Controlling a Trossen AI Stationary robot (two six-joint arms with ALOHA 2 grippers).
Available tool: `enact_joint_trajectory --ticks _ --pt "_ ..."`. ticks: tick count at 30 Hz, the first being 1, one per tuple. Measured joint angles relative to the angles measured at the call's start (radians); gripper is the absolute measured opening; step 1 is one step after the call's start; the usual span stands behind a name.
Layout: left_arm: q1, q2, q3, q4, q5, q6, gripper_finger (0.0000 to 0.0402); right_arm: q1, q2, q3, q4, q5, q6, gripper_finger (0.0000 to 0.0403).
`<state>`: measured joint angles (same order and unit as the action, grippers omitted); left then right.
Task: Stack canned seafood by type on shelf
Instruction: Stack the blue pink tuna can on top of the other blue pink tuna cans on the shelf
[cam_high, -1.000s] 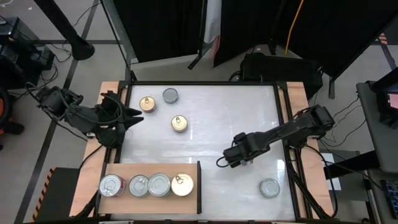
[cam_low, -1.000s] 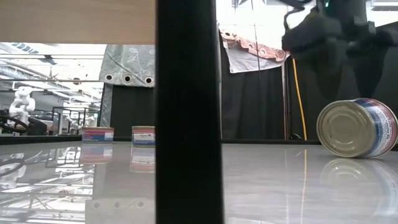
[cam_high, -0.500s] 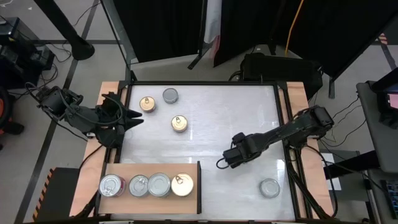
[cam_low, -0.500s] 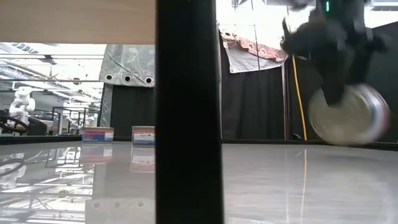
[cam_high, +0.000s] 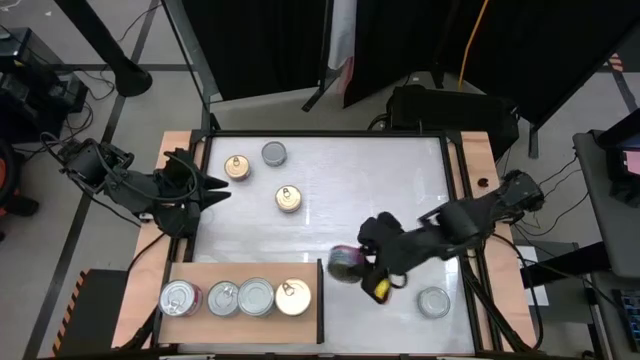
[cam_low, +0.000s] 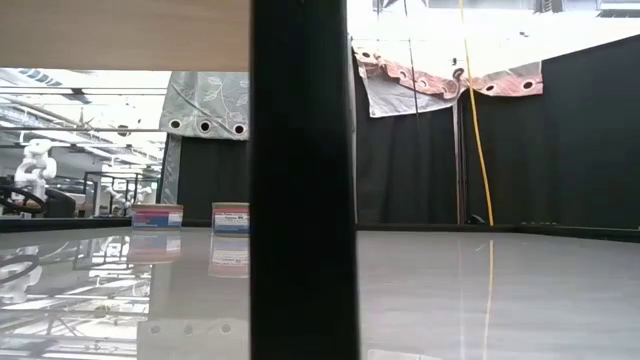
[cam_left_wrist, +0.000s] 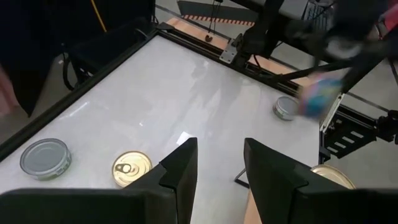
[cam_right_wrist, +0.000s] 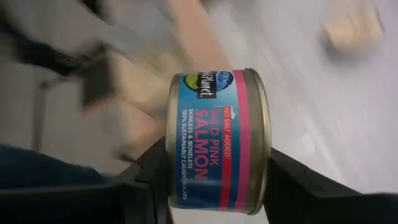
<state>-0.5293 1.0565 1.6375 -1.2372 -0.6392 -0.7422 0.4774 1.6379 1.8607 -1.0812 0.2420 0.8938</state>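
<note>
My right gripper (cam_high: 352, 263) hangs above the table just right of the shelf's dark upright edge (cam_high: 320, 298), shut on a blue-and-pink salmon can (cam_right_wrist: 217, 140). The shelf (cam_high: 245, 272) is a light-brown board at the near left, and its four cans (cam_high: 256, 297) stand in a row on their bases. Two gold-lidded cans (cam_high: 238, 167) (cam_high: 288, 199) and two silver-lidded cans (cam_high: 274, 153) (cam_high: 433, 301) stand on the white table. My left gripper (cam_high: 220, 186) waits at the table's left edge, open and holding nothing (cam_left_wrist: 217, 155). My right gripper pinches the salmon can across its two flat ends (cam_right_wrist: 264, 155), one finger (cam_right_wrist: 146, 171) on each end. The label wall faces the wrist camera. The fingers come slanting down from the table's right. The can is turned on edge and lifted clear of the table.
The shelf's upright edge fills the middle of the low view as a dark post (cam_low: 300, 180), with two far cans (cam_low: 157, 215) to its left. A black frame (cam_high: 455, 200) rims the table. Bare tabletop lies between the far cans and the near-right can.
My right gripper has taken hold of the can that lay on its side on the table and has lifted it up, out of the low view. It has rolled at the wrist and carried the can a little toward the shelf.
</note>
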Motion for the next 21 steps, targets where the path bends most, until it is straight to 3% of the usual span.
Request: enact_joint_trajectory --ticks 5,12,17,21 --pt "0.0 0.0 0.0 -0.002 0.0 0.018 0.0132 0.026 0.0 0.092 0.265 0.098 -0.325 0.0167" --pt "0.0 0.0 0.0 -0.002 0.005 0.018 0.0132 0.022 0.043 0.093 0.617 0.106 -0.839 0.0187" --pt "0.0 0.0 0.0 -0.002 0.028 0.018 0.0132 0.037 0.099 0.093 0.693 0.111 -1.067 0.019" --pt "0.0 0.0 0.0 -0.002 0.037 0.018 0.0132 0.063 0.138 0.093 0.686 0.262 -1.221 0.0192"
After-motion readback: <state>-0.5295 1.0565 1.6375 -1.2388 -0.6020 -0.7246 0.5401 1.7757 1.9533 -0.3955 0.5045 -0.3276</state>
